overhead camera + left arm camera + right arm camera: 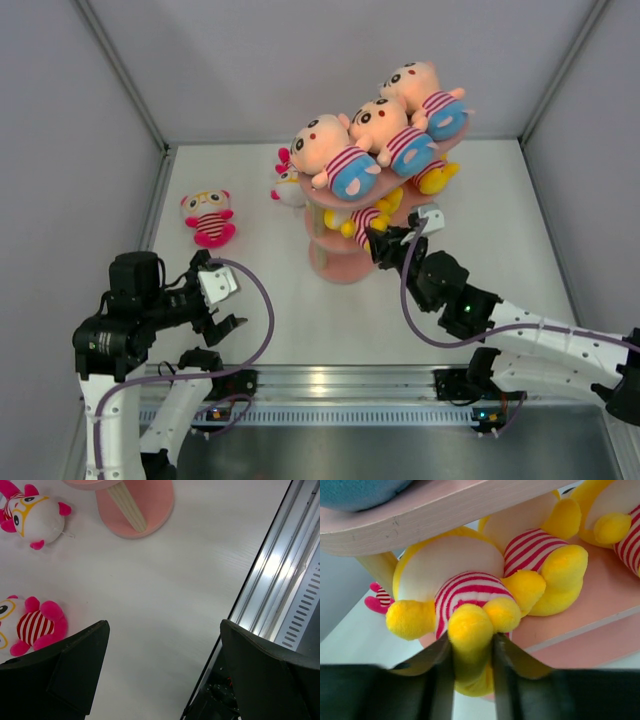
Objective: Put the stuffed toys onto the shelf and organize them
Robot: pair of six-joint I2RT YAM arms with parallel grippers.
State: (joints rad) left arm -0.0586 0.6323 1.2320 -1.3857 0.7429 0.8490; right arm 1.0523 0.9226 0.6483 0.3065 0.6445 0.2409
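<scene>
The pink three-tier shelf [345,262] stands mid-table. Three peach toys in blue shorts [345,160] lie on its top board. Yellow toys lie on the middle board [600,600]. My right gripper [378,243] is opening around a leg of a yellow striped toy [465,595] at the middle board's near end. A second yellow toy [540,565] lies behind it. A pink-legged toy [209,218] lies on the table at left, also seen in the left wrist view [35,627]. Another white-and-pink toy [287,184] sits behind the shelf. My left gripper [215,300] is open and empty.
Grey walls enclose the table on the left, back and right. A metal rail [340,382] runs along the near edge, also in the left wrist view [280,580]. The shelf's base and a post [131,510] show at the top of that view.
</scene>
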